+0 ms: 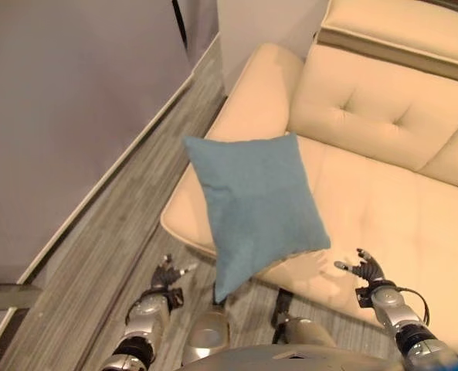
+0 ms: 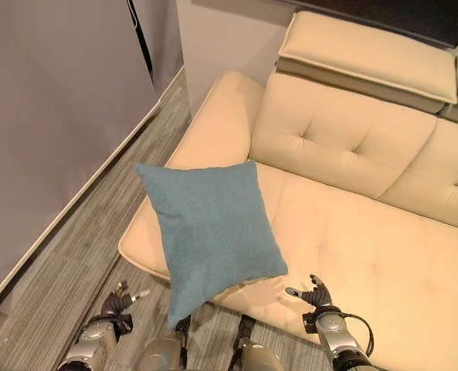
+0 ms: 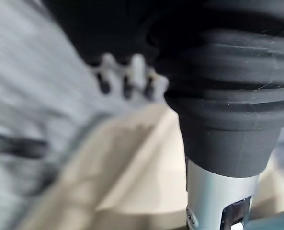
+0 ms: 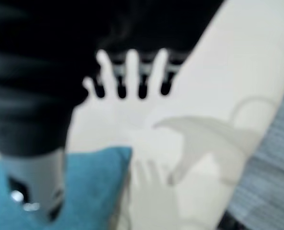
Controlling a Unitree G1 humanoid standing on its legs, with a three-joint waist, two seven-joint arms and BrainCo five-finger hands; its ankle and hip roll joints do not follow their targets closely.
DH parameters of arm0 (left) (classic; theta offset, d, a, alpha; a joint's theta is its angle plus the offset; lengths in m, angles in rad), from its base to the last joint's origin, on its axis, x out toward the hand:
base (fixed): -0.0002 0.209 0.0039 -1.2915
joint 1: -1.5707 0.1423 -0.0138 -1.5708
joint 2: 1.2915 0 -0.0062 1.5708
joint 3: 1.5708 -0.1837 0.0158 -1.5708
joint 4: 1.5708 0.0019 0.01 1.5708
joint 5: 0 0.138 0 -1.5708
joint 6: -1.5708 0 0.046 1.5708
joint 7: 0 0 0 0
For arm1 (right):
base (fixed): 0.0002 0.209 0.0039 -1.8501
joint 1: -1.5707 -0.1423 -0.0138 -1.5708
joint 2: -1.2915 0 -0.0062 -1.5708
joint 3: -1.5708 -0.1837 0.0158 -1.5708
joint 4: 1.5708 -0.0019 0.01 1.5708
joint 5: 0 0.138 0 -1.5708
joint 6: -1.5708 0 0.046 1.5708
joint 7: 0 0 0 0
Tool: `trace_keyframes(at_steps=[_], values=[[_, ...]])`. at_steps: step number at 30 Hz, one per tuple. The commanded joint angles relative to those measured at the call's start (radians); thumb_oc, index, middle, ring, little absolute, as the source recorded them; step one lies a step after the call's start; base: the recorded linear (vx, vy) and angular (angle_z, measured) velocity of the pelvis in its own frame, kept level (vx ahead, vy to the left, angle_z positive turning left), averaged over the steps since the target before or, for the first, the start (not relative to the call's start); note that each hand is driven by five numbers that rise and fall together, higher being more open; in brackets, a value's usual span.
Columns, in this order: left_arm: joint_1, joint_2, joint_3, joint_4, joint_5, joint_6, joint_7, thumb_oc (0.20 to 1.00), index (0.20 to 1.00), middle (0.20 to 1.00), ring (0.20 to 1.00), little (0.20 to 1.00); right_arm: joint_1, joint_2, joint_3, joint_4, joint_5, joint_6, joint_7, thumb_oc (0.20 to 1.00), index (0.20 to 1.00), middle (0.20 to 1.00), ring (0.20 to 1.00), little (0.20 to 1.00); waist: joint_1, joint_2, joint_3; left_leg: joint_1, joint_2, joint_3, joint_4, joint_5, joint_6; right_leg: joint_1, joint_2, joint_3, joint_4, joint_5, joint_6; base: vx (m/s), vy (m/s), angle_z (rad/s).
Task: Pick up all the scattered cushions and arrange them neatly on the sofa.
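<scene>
Blue cushion (image 1: 257,207): on the cream sofa (image 1: 391,209), at the seat's front edge, one corner overhanging the grey floor (image 1: 97,255); lies between the two hands, touching neither. Left hand (image 1: 167,276): over the floor beside the cushion's overhanging corner, fingers spread, empty. Right hand (image 1: 365,270): over the seat front, just beside the cushion's near corner, fingers spread, empty.

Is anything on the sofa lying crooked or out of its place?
Yes. The blue cushion lies turned like a diamond at the front of the cream sofa seat, by the armrest. Its lower corner hangs over the seat edge above the floor, not set against the backrest. Both hands are off it.
</scene>
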Motion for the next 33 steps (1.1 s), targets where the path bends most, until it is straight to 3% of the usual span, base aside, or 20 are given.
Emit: trace_keyframes(at_steps=[1, 15, 23, 27, 33], values=[[-0.036, 0.032, 0.023, -0.085, -0.053, -0.071, 0.041, 1.0, 1.0, 1.0, 1.0, 1.0, -0.059, -0.019, -0.015, -0.046, 0.024, -0.051, -0.052, 1.0, 1.0, 1.0, 1.0, 1.0, 0.019, -0.033, 0.014, -0.004, -0.017, -0.048, 0.022, -0.045, -0.02, 0.018, -0.06, 0.014, 0.011, -0.035, 0.077, 0.0, 0.0, 0.0], [-0.07, 0.002, -0.104, -0.404, -0.191, -0.096, -0.008, 1.0, 1.0, 1.0, 1.0, 1.0, -0.162, -0.08, -0.008, -0.084, 0.036, -0.059, -0.095, 1.0, 1.0, 1.0, 1.0, 1.0, 0.018, 0.0, 0.092, -0.061, -0.011, -0.057, 0.015, -0.021, -0.026, -0.066, -0.065, 0.017, 0.029, -0.023, 0.073, -0.03, -0.01, 0.01], [-0.104, -0.002, -0.201, -0.448, -0.183, -0.092, -0.023, 1.0, 1.0, 1.0, 1.0, 1.0, -0.232, -0.093, 0.019, -0.04, 0.06, -0.066, -0.118, 1.0, 1.0, 1.0, 1.0, 1.0, 0.009, 0.021, 0.103, -0.085, -0.003, -0.06, 0.009, -0.011, -0.031, -0.116, -0.06, 0.02, 0.056, -0.029, 0.067, 0.0, -0.004, 0.0], [-0.104, -0.002, -0.201, -0.448, -0.183, -0.092, -0.023, 1.0, 1.0, 1.0, 1.0, 1.0, -0.232, -0.093, 0.019, -0.04, 0.06, -0.066, -0.118, 1.0, 1.0, 1.0, 1.0, 1.0, 0.009, 0.021, 0.103, -0.086, -0.003, -0.06, 0.009, -0.011, -0.031, -0.117, -0.06, 0.02, 0.057, -0.029, 0.067, 0.0, 0.0, 0.0], [-0.16, 0.027, -0.28, -0.434, -0.098, -0.087, -0.011, 1.0, 1.0, 1.0, 1.0, 1.0, -0.391, -0.174, 0.026, -0.019, 0.131, -0.089, -0.138, 1.0, 1.0, 1.0, 1.0, 1.0, 0.008, 0.059, 0.129, -0.131, 0.0, -0.049, 0.012, -0.002, -0.038, -0.2, -0.062, 0.04, 0.108, -0.036, 0.066, -0.01, -0.006, -0.09]])
